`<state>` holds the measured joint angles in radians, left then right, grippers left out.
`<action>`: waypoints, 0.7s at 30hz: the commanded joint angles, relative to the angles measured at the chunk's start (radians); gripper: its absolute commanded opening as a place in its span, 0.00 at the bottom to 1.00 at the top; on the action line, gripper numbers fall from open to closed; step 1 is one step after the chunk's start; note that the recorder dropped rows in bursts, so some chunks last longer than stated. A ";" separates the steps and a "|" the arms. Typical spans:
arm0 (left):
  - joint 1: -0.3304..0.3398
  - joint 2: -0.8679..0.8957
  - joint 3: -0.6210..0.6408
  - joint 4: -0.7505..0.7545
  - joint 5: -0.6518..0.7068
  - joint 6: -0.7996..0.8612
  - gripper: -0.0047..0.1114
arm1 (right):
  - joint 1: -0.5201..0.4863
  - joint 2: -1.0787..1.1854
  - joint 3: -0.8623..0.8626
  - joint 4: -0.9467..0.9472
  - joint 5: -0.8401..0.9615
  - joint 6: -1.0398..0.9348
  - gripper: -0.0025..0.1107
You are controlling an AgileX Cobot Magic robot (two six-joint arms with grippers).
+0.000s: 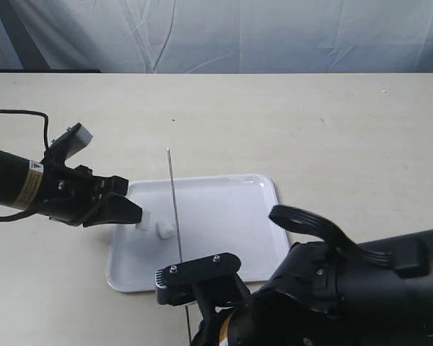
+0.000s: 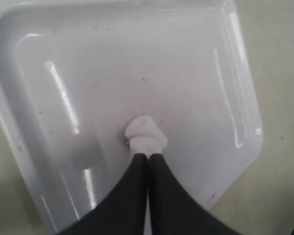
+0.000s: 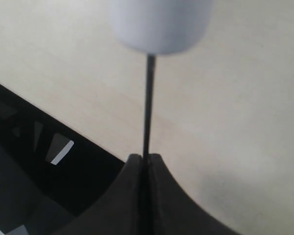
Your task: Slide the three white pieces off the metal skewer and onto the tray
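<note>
The metal skewer (image 1: 175,202) slants up over the white tray (image 1: 231,216), and my right gripper (image 1: 193,311) is shut on its near end. From the right wrist I see the rod (image 3: 148,107) rising out of the shut gripper (image 3: 146,157) to a white piece (image 3: 159,22) threaded on it. That piece (image 1: 166,229) is hidden in the exterior view. My left gripper (image 1: 135,215) is shut on a second white piece (image 1: 143,218), pulled left off the skewer. In the left wrist view this piece (image 2: 146,136) sits at the gripper's tips (image 2: 148,155) above the tray (image 2: 196,73). A third piece is visible on the tray just beyond it.
The tray rests on a pale tabletop (image 1: 332,130) with a draped cloth backdrop (image 1: 274,32) behind. The right arm's bulky black body (image 1: 361,288) fills the lower right. A black cable (image 1: 29,115) trails from the left arm.
</note>
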<state>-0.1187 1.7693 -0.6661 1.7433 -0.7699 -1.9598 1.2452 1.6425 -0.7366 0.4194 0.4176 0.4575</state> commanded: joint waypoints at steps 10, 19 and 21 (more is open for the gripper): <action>-0.004 0.082 -0.035 -0.067 0.011 0.080 0.04 | 0.002 -0.031 0.003 -0.004 -0.029 -0.012 0.02; -0.004 0.082 -0.050 -0.047 0.017 0.080 0.26 | 0.002 -0.031 0.003 -0.002 -0.029 -0.013 0.02; -0.001 0.082 -0.050 -0.047 0.019 0.080 0.31 | 0.002 -0.031 0.003 -0.002 -0.029 -0.015 0.02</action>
<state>-0.1187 1.8490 -0.7129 1.6988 -0.7641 -1.8836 1.2452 1.6180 -0.7366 0.4194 0.3950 0.4539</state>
